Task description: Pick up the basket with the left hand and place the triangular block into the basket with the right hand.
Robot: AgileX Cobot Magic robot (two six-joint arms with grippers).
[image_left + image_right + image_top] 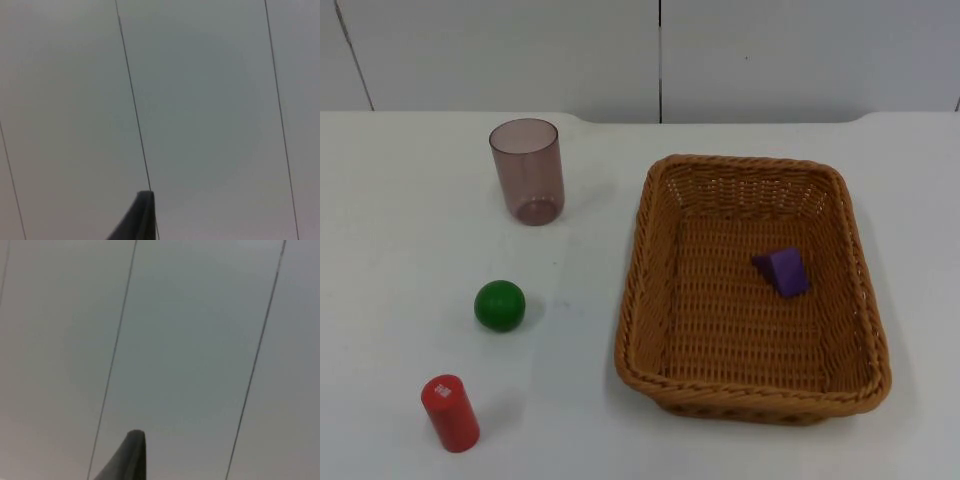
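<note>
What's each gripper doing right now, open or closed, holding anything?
Left gripper: faces the partition wall, open or closed cannot be told.
Right gripper: the same.

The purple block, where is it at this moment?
In the top view the purple block lies inside the basket, on its floor toward the right wall, at the table's right side.
</note>
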